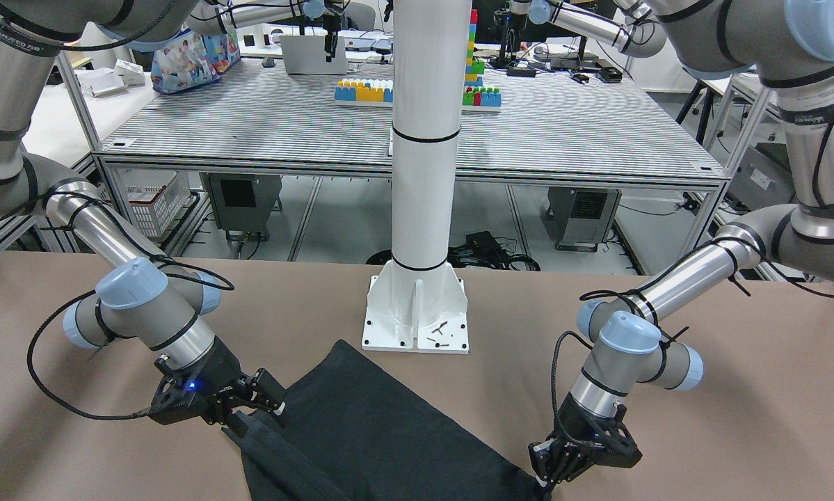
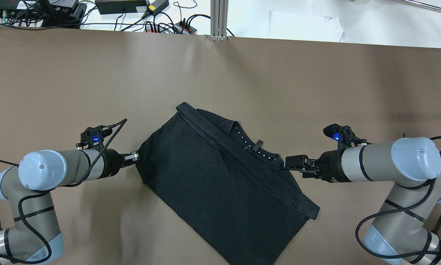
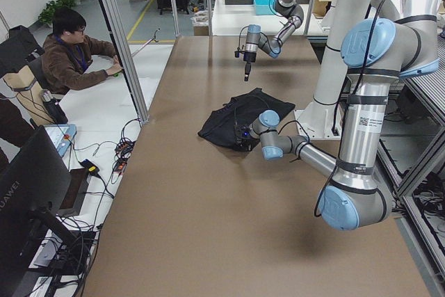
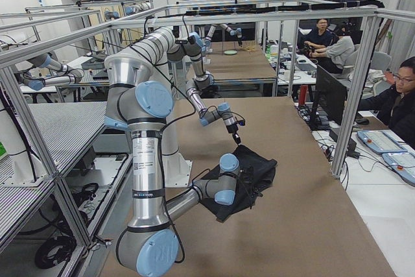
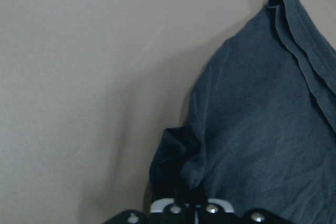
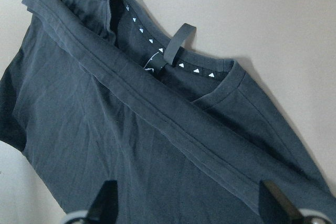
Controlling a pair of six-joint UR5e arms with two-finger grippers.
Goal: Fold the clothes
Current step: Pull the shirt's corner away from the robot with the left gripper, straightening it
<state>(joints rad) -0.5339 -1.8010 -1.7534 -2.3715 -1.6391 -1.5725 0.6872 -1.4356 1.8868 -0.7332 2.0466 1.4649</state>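
A black garment (image 2: 220, 184) lies flat and skewed on the brown worktop (image 2: 95, 81). It sits midway between the two ends and toward the robot's edge, just in front of the white pillar (image 1: 420, 174). It is already doubled over. A long hem band (image 2: 242, 162) runs diagonally across it, and the collar (image 6: 173, 61), with its row of small white marks, peeks out beyond the band on the side facing the far edge.

The left gripper (image 2: 134, 156) sits low at the garment's corner nearest the left end. Its wrist view shows cloth bunched up into the closed jaws, so it appears clamped on that corner. The right gripper (image 2: 292, 162) is at the opposite side, by the collar. Its fingers (image 6: 107, 203) are spread wide with the cloth below them, gripping nothing.

The step in hand looks like taking a matching hold on the right side before the next fold. To do it well:

- The right gripper should drop until its lower finger slides under every layer at that edge, then close fully. Catching only the top layer would pull the earlier fold apart.
- Both arms should then lift together at the same height, with the cloth lightly taut between them.
- They should carry it across without dragging it along the worktop.
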